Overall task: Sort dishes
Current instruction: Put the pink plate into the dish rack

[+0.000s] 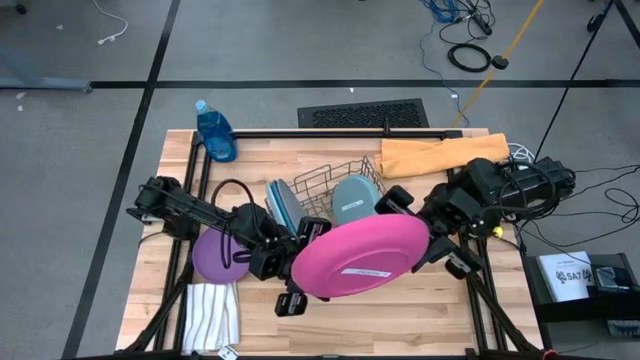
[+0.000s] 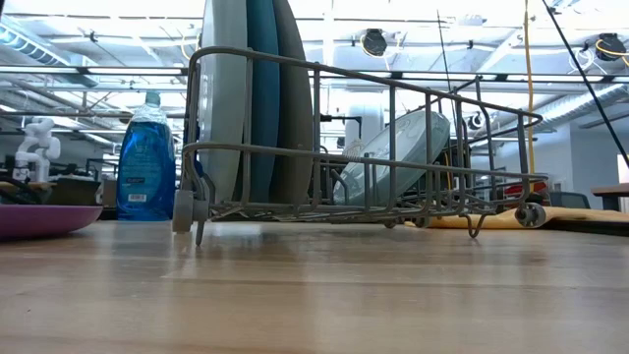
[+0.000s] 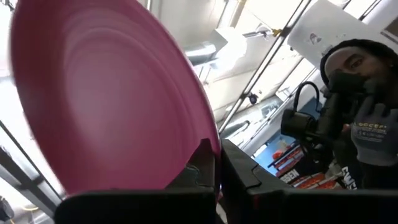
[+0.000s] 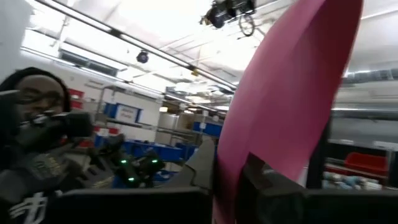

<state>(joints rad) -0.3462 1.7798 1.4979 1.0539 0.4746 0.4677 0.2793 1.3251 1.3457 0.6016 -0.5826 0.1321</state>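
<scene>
Three large plates (image 1: 282, 205) and the pale teal plate (image 1: 353, 198) are seen racked in the wire dish rack (image 1: 318, 183), the purple plate (image 1: 217, 255) is left on the table (image 1: 400, 310), and the magenta plate (image 1: 360, 258) is held aloft, clamped at opposite edges by the left gripper (image 1: 305, 232) and right gripper (image 1: 428, 236).
</scene>
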